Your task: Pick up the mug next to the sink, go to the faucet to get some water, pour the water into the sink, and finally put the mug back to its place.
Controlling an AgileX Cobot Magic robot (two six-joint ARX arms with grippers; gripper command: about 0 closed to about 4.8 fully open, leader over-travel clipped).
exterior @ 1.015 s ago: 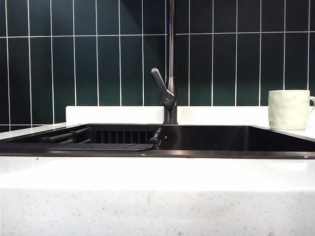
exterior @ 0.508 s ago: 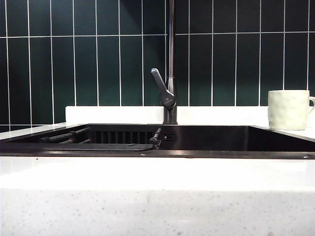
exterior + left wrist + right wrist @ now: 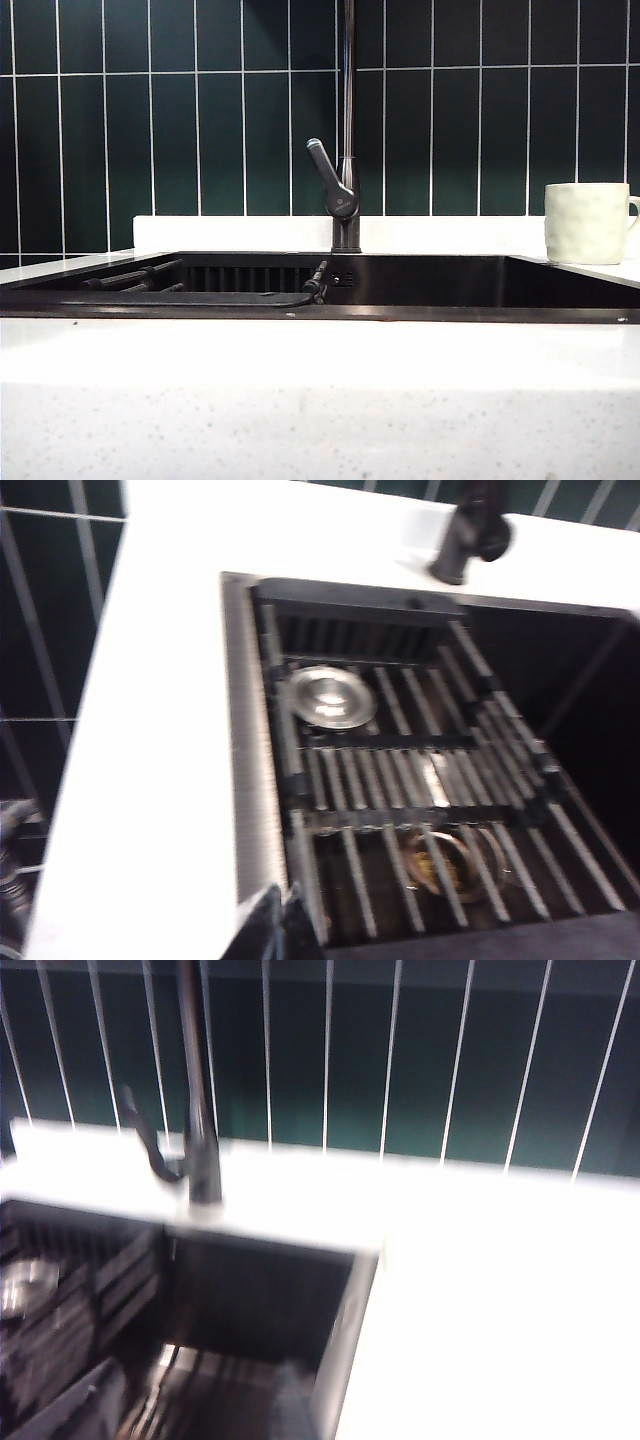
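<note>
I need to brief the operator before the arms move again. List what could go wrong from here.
1. The mug stands at the exterior view's right edge and shows in neither wrist view; an arm reaching for it might approach poorly aimed and tip it.
2. It stands on the countertop close to the sink rim, so a nudge could send it into the basin.
3. The faucet lever juts out sideways; a carried mug might clip it.

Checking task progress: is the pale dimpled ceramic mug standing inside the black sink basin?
No, the pale dimpled ceramic mug stands upright on the white countertop right of the black sink basin.
</note>
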